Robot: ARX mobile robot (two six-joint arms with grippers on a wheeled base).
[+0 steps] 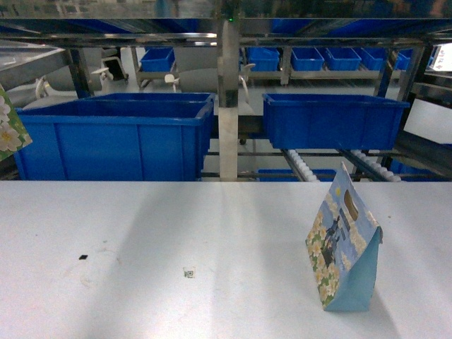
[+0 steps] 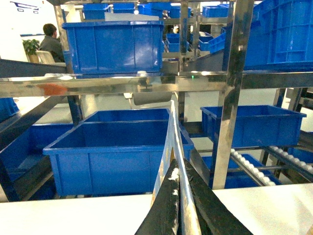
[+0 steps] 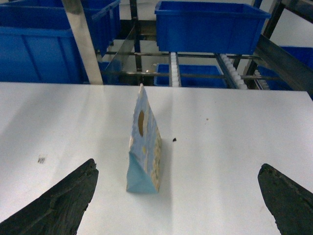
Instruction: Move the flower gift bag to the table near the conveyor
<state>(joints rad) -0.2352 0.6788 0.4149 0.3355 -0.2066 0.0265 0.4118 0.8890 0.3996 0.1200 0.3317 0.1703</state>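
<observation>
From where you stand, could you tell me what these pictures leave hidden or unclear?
- Head view: neither gripper shows; a second flower gift bag is cut off by the left edge.
- Left wrist view: the left gripper is shut on that bag's thin edge, so its printed face is unseen.
- Right wrist view: the standing gift bag shows edge-on; its far face is hidden.
- Dark specks on the table are too small to identify.

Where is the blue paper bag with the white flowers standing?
The blue flowered paper gift bag stands upright on the white table, right side of the head view.
</observation>
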